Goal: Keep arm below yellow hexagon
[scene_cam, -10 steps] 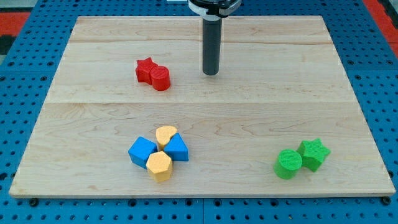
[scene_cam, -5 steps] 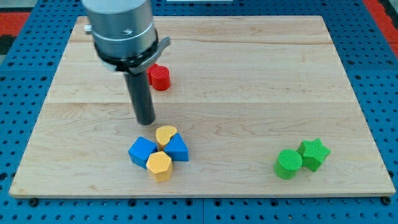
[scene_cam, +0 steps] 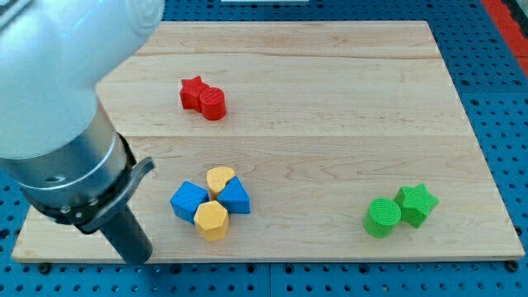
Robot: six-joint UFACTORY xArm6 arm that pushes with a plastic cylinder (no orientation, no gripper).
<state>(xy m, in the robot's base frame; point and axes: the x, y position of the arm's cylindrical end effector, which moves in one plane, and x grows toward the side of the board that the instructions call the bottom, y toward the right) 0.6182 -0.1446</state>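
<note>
Camera view (single cam). The arm's large grey housing filled the view's left side. No gripper or fingers fitted, so no opening state applied: the arm ended in a straight dark rod holding nothing. My tip (scene_cam: 139,259) sat at the view's bottom left, near the front edge of the pale wooden board (scene_cam: 330,99), touching no block. Tip was to the view's left of, and slightly lower than, the yellow hexagon block (scene_cam: 211,220), w/ clear board between them.

The yellow hexagon lay in a tight 4-block cluster at bottom centre-left: blue cube (scene_cam: 189,201) touching its upper left, blue triangular block (scene_cam: 235,197) touching its upper right, yellow heart-shaped block (scene_cam: 219,179) at the cluster's top.

Count: 8 blocks total.
- Yellow: 2 (hexagon, heart).
- Blue: 2 (cube, triangular).
- Red: 2, i.e. red star block (scene_cam: 192,91) touching red cylinder (scene_cam: 213,104), upper centre-left.
- Green: 2, i.e. green cylinder (scene_cam: 383,217) touching green star block (scene_cam: 416,204), bottom right.

Board rested on a blue perforated table (scene_cam: 495,99).
</note>
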